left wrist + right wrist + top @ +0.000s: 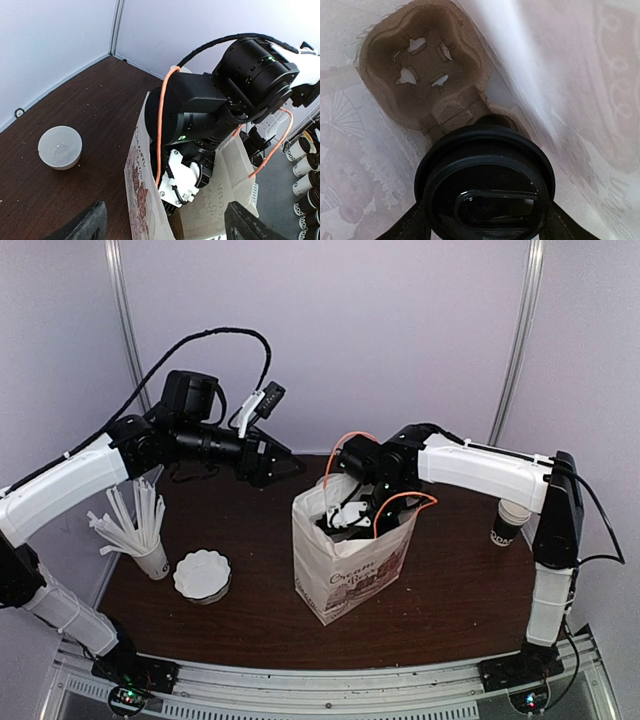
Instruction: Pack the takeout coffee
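Your right gripper (487, 225) reaches down into the white printed paper bag (350, 575) at the middle of the dark wooden table (450, 600). Its two fingers clasp the takeout coffee (485, 185), a small black cup under a round black plastic lid. The cup is inside the bag, at 6 o'clock of the brown pulp cup carrier (420, 65) on the bag's floor; whether it sits in a pocket cannot be told. Your left gripper (285, 466) hovers at 10 o'clock of the bag, jaws spread wide, holding nothing. A lidless black cup (510, 523) stands at the bag's 3 o'clock, a paper cup of white straws (135, 530) at 9 o'clock.
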Robot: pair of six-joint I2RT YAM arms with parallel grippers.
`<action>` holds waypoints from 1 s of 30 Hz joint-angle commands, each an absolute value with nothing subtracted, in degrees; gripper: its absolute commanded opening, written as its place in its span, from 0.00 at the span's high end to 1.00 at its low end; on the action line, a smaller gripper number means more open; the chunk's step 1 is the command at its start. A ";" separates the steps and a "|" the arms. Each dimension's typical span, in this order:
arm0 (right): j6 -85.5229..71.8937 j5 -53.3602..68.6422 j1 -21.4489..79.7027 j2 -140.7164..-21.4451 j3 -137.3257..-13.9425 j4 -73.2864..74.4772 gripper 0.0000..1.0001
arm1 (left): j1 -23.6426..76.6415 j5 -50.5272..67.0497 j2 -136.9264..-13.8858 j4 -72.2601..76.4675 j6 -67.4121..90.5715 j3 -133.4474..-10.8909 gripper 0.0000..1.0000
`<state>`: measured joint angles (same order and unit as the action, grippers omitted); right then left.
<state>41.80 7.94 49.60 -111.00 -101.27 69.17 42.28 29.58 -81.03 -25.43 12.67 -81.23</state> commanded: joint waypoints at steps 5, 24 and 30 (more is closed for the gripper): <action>41.07 12.91 48.37 -112.43 -99.52 67.82 0.38 | 44.14 27.60 -89.49 -40.05 9.40 -91.75 0.19; 37.46 16.09 48.18 -111.88 -102.89 69.56 0.30 | 44.47 26.80 -94.99 -42.19 7.79 -95.21 0.31; 34.06 13.76 49.57 -109.69 -106.42 72.10 0.14 | 44.47 27.38 -95.28 -41.51 7.65 -95.36 0.30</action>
